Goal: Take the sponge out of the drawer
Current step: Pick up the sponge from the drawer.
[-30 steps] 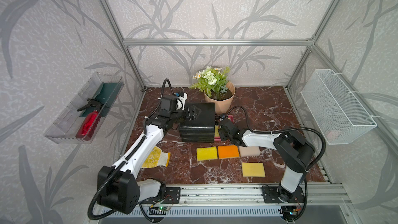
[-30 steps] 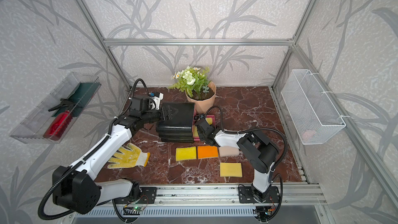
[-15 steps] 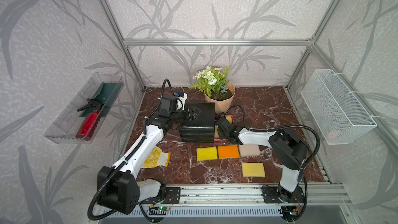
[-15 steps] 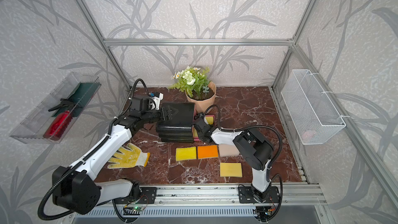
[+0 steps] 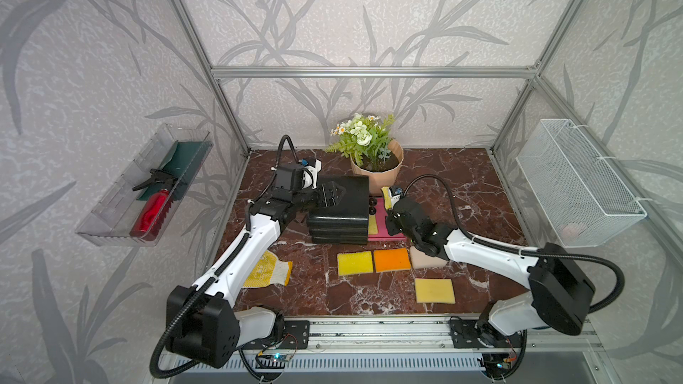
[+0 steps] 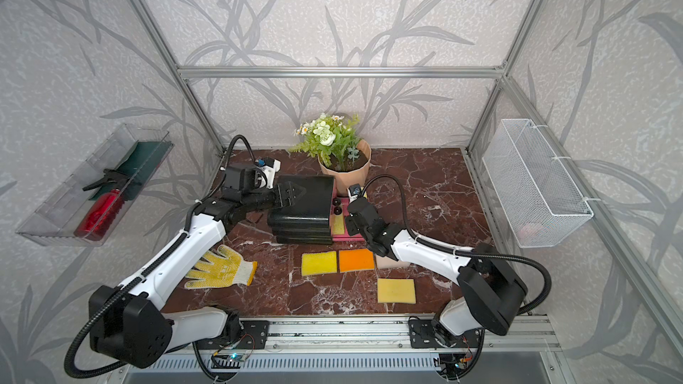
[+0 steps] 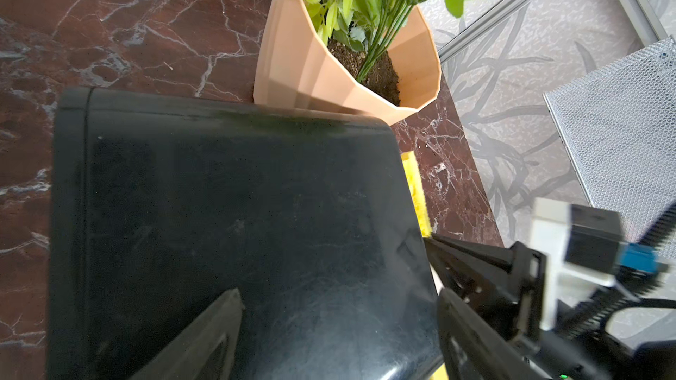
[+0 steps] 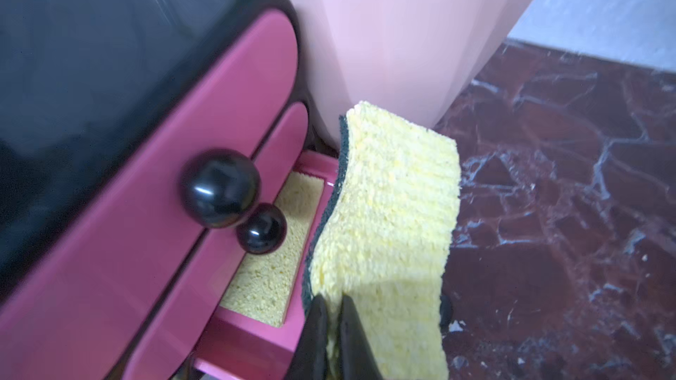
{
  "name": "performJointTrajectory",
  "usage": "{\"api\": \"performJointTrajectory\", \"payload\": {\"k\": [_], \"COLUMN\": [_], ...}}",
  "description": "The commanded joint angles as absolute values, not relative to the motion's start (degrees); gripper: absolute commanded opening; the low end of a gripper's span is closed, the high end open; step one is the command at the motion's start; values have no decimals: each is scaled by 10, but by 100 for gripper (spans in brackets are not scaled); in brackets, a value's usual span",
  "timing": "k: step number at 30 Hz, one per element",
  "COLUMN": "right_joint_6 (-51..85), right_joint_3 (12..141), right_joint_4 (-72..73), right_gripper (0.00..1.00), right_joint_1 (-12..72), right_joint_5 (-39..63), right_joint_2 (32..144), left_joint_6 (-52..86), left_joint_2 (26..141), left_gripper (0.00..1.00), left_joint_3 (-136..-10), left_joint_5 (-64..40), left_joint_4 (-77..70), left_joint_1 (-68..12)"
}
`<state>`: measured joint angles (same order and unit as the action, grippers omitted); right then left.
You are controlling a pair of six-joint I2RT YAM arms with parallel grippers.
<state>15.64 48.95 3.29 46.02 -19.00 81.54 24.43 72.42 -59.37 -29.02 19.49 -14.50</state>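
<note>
**Sponge pinched above the open drawer**

You had little room around your right gripper (image 8: 332, 308). The flower pot (image 5: 380, 175) stood just behind the black chest (image 5: 342, 212), toward the back edge of the counter (image 5: 462, 179) and close to the sponge's far end. Two black knobs (image 8: 219, 188) on the shut upper fronts hung over the open bottom drawer (image 8: 252, 356), where a spare sponge (image 8: 270, 272) lay flat. In front of the chest a yellow pad (image 5: 354, 263), an orange pad (image 5: 392, 259) and a beige pad (image 5: 421, 258) lay in a row. Your right arm crossed the beige one and hid part of it. A pale pad (image 5: 434, 290) lay apart, nearer the front edge. A glove (image 5: 269, 271) lay under your left arm.

Your right arm reached from the front right corner. Its fingers were clamped on the near end of the sponge (image 8: 391, 221), which was held up on edge above the drawer, dark side toward the chest. It was clear of the drawer. Your left arm stretched from the front left corner, and the left gripper (image 5: 334, 195) lay over the chest's top, fingers apart, gripping nothing.
</note>
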Motion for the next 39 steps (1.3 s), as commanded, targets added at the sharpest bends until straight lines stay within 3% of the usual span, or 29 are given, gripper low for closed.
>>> {"api": "performJointTrajectory", "payload": {"k": [1,8,13,22,32,39], "right_joint_6": [106,-6,-66,-112,-120,-127], "right_joint_3": [467,451,470,486,470,473], "right_joint_4": [33,-15,-92,-166,-157,-165], "right_gripper": [9,9,9,9,10,10], "right_joint_1": [460,460,471,522,529,535], "right_joint_5": [-165,1,94,81,86,84], "right_joint_2": [747,630,596,572,550,551], "left_joint_6": [226,211,204,215,220,218], "left_joint_2": [714,708,740,787,818,858], "left_gripper": [84,84,84,76,71,62], "left_joint_3": [-608,-724,-809,-843,-847,-872], "left_joint_5": [-305,-331,-323,-300,-296,-321], "left_joint_4": [257,387,489,550,572,572], "left_joint_1": [-147,-181,-248,-329,-356,-363]}}
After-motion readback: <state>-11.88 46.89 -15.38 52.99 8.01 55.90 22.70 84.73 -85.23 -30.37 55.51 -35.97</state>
